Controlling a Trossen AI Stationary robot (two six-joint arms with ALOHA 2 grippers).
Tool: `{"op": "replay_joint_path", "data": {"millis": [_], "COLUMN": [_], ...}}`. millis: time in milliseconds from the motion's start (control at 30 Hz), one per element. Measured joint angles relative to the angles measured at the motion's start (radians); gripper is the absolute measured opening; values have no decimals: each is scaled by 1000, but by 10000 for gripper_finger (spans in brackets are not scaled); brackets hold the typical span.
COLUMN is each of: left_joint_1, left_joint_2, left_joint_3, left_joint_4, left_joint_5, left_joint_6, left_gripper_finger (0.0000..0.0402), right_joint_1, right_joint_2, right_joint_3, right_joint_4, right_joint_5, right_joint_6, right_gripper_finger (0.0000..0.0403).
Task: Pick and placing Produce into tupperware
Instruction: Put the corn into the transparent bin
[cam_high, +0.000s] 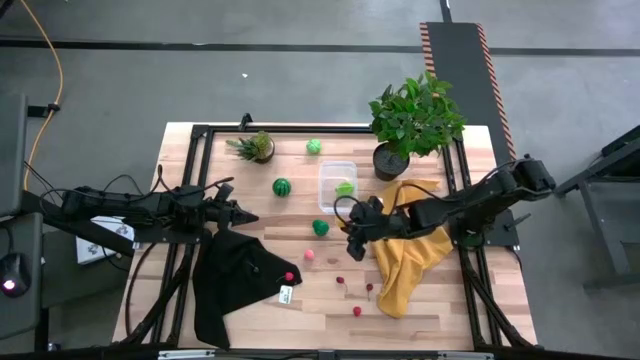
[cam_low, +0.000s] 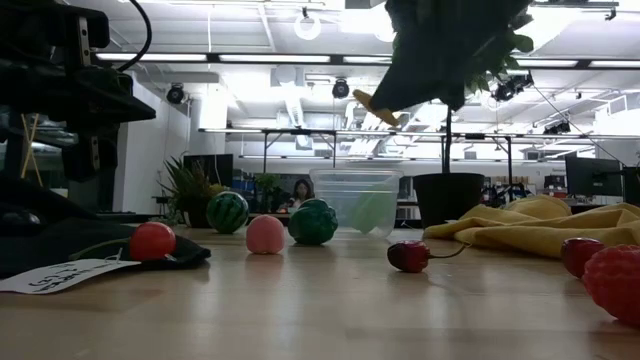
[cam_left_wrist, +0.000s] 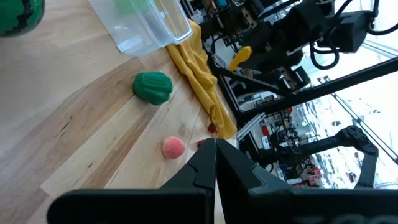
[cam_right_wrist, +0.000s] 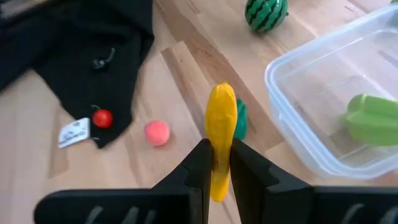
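My right gripper (cam_right_wrist: 216, 149) hovers above the table near the clear tupperware (cam_right_wrist: 336, 112) and is shut on a yellow piece (cam_right_wrist: 221, 124). A ridged light-green piece (cam_right_wrist: 373, 118) lies inside the tupperware (cam_high: 338, 185). A dark-green piece (cam_high: 320, 227), a pink ball (cam_high: 309, 255), a striped melon (cam_high: 282, 187) and a green ball (cam_high: 314, 147) rest on the wood. A red ball (cam_high: 290, 277) sits on the black cloth (cam_high: 235, 280). Tiny red ones (cam_high: 357, 311) lie toward the near edge. My left gripper (cam_high: 240, 217) is shut and waits above the black cloth's far edge. My right gripper pinches the yellow piece between its two fingers (cam_right_wrist: 200, 163), which lie across its length at the lower half (cam_right_wrist: 219, 163). The upper end (cam_right_wrist: 221, 93) sticks out past the fingertips. The piece (cam_low: 378, 108) is lifted clear, high above the table.
A yellow cloth (cam_high: 410, 250) lies under my right arm. A large potted plant (cam_high: 415, 120) stands just right of the tupperware, and a small one (cam_high: 255, 148) stands at the far left. Bare wood shows between the black cloth and the tupperware.
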Motion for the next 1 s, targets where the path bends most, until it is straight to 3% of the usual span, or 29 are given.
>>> {"op": "replay_joint_path", "data": {"millis": [1000], "left_joint_1": [0], "left_joint_2": [0], "left_joint_3": [0], "left_joint_4": [0], "left_joint_5": [0], "left_joint_6": [0], "left_gripper_finger": [1], "right_joint_1": [-130], "right_joint_2": [293], "right_joint_3": [394], "right_joint_4": [-361], "right_joint_5": [49], "right_joint_6": [-163], "right_gripper_finger": [37]}}
